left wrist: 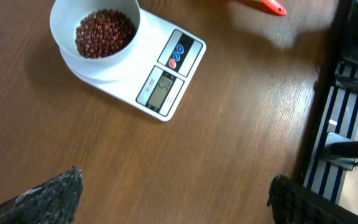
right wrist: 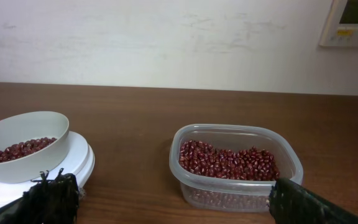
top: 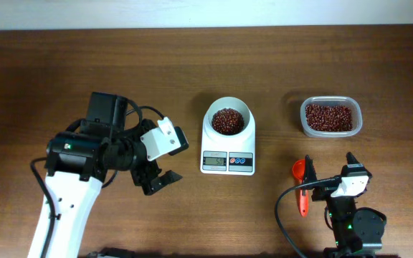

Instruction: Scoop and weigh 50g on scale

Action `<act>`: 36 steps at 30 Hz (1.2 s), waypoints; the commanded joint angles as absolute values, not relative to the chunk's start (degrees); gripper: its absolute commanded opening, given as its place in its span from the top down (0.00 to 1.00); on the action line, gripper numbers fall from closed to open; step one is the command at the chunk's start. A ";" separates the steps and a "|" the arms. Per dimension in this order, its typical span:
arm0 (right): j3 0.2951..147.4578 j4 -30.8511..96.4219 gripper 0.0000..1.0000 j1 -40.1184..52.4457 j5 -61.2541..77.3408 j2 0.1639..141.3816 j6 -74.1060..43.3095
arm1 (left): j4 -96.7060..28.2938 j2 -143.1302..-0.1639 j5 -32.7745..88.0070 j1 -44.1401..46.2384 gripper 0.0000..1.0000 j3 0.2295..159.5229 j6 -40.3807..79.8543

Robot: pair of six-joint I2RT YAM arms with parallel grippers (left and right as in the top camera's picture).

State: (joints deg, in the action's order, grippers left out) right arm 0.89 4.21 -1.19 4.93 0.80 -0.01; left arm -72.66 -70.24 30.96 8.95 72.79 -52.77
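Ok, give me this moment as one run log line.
left gripper open | right gripper open | orange plastic scoop beside right gripper | small white digital scale: red beans in round white bowl

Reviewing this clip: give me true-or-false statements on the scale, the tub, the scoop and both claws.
1. The bowl on the scale holds red beans. True.
2. The right claw is shut on the orange scoop. False: it is open, and the scoop lies on the table by that arm.
3. The clear tub is empty. False: it holds red beans.
4. The left claw is open and holds nothing. True.
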 commanded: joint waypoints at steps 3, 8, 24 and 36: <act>0.32 4.21 0.01 -1.58 4.23 0.25 0.03 | -43.90 -52.40 31.20 8.99 0.01 51.86 -39.42; 0.32 4.21 0.01 -1.58 4.23 0.25 0.03 | -16.75 -25.43 16.80 10.11 0.01 25.54 -16.62; 0.32 4.19 0.01 -1.58 4.23 0.25 0.03 | -4.60 -0.25 2.57 0.38 0.01 0.47 -10.17; 0.32 4.21 0.01 -1.58 4.23 0.25 0.03 | -4.58 -0.47 2.55 0.62 0.01 0.49 -10.15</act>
